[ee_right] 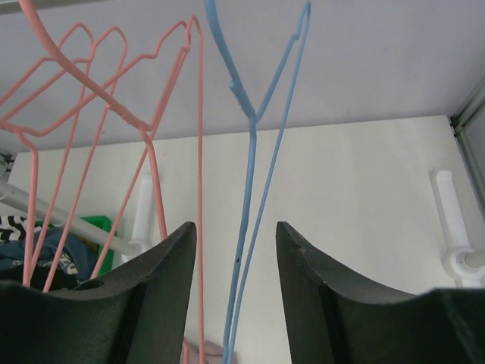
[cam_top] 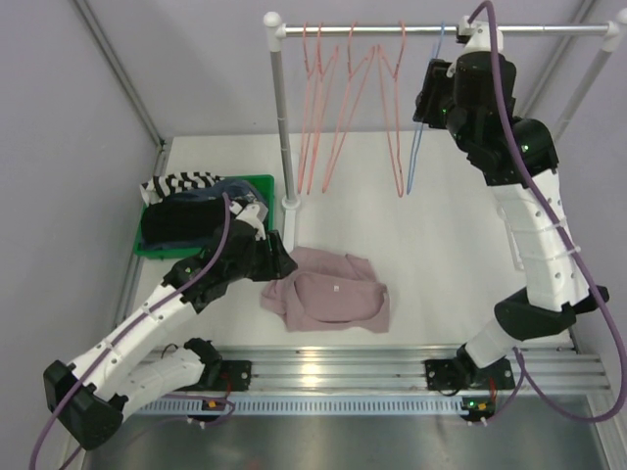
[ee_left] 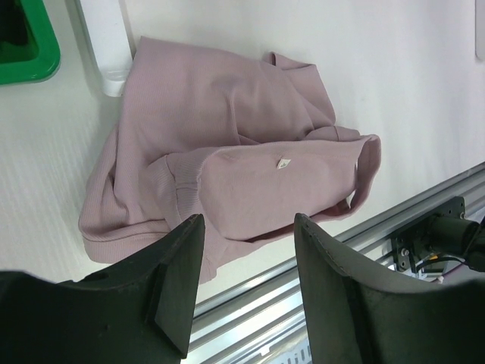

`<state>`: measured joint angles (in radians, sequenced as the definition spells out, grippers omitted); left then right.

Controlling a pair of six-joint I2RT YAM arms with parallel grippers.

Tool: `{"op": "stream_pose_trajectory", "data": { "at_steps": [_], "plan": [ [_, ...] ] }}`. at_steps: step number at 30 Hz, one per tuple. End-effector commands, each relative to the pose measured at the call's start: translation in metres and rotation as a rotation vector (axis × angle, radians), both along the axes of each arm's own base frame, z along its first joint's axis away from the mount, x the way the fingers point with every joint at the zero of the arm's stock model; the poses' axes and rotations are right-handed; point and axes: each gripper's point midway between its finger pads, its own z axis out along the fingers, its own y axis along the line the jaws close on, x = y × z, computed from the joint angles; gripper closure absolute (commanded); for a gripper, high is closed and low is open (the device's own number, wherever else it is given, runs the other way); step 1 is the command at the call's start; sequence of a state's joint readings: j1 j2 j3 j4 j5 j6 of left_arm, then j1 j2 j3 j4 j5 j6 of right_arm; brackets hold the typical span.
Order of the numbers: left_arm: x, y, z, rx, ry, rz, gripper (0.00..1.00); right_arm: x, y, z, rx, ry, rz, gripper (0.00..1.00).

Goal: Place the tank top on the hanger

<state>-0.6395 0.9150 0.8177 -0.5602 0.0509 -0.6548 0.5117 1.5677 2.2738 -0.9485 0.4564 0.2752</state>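
The dusty-pink tank top (cam_top: 328,299) lies crumpled on the white table in front of the rack post. In the left wrist view the tank top (ee_left: 242,174) fills the middle. My left gripper (cam_top: 277,260) hovers at its left edge, and its jaws (ee_left: 248,220) stand open with nothing between them. The light-blue hanger (cam_top: 418,147) hangs from the rail at the right end of the row. My right gripper (cam_top: 428,96) is raised to it. In the right wrist view the hanger's two wires (ee_right: 250,197) run between the open fingers of my right gripper (ee_right: 236,226) without touching either.
Several pink wire hangers (cam_top: 343,108) hang left of the blue one on the rail (cam_top: 392,29); one pink wire (ee_right: 201,152) passes close to my right gripper's left finger. The rack post (cam_top: 284,127) stands behind the top. A green bin (cam_top: 260,181) at the left holds striped and dark clothes.
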Motion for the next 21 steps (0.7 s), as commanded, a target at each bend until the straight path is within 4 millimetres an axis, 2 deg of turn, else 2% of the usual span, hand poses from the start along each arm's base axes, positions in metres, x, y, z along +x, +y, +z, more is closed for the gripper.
{"op": "stream_pose_trajectory", "data": {
  "at_steps": [1,7,14,21],
  "plan": [
    [0.004,-0.005,0.018,-0.025,-0.045,-0.026,0.44,0.005,0.004,0.006,-0.026,-0.015,0.048,0.54],
    [0.004,-0.007,0.017,-0.033,-0.041,-0.032,0.44,0.015,0.001,-0.019,-0.07,0.039,0.004,0.63],
    [0.003,-0.008,0.013,-0.036,-0.037,-0.037,0.44,0.021,-0.005,-0.045,-0.13,0.09,-0.031,0.67],
    [0.002,-0.006,0.011,-0.033,-0.036,-0.033,0.44,0.022,-0.01,-0.047,-0.148,0.087,-0.054,0.7]
  ]
}}
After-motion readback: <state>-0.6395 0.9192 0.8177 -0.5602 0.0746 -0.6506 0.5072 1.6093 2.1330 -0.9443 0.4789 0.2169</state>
